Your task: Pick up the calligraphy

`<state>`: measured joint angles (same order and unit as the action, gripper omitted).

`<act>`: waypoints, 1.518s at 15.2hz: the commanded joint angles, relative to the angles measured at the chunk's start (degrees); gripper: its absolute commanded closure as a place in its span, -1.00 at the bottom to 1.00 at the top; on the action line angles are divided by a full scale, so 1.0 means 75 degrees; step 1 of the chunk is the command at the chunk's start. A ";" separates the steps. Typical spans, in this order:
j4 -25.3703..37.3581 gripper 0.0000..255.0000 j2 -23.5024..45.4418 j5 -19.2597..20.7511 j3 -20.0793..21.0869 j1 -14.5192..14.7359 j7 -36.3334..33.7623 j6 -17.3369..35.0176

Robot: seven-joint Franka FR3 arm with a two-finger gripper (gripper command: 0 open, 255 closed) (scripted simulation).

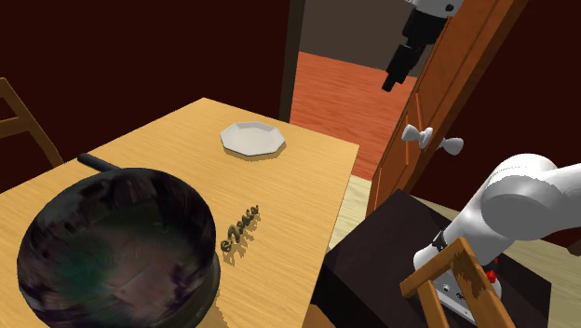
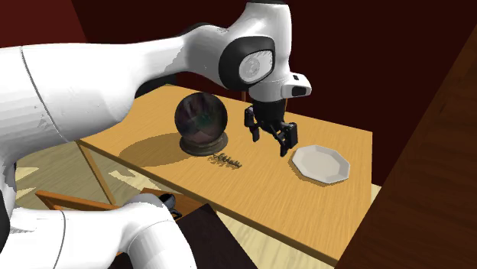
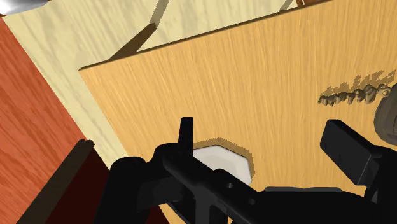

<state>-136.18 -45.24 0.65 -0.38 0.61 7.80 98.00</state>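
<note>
Well apart; calligraphy [image 2: 227, 160] on table [image 2: 264, 195], gripper [image 2: 271, 144] aloft.

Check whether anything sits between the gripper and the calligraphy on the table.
Nothing visible does. The gripper hangs above bare table between the white plate and the calligraphy, jaws open. The dark ball on a round base stands close beside the calligraphy, not between it and the gripper.

Dim rendered room, warm-lit table [image 1: 307, 177] (hard shadows), dark walls, no glare
</note>
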 commanded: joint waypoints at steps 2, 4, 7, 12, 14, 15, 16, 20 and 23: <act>-0.0219 -1.00 -0.0085 -0.0098 0.0173 -0.0012 -0.0325 0.0126; -0.0619 -1.00 -0.0212 -0.0314 0.0537 -0.0030 -0.0975 0.0386; -0.1121 -1.00 -0.0286 -0.0671 0.1113 -0.0028 -0.1959 0.0804; -0.1678 -1.00 -0.0052 -0.1307 0.2157 -0.0001 -0.3621 0.1597; -0.1796 -1.00 0.0176 -0.1550 0.2602 -0.0007 -0.4291 0.1952; -0.1832 -1.00 0.0320 -0.1663 0.2828 -0.0017 -0.4629 0.2138; -0.1852 -1.00 0.0482 -0.1769 0.3058 -0.0036 -0.4968 0.2328; -0.1779 -1.00 0.1310 -0.2071 0.4007 -0.0209 -0.6353 0.3121; -0.1569 -1.00 0.2099 -0.2109 0.4766 -0.0490 -0.7446 0.3731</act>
<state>-148.58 -31.66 -15.20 33.56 -2.17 -45.12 124.34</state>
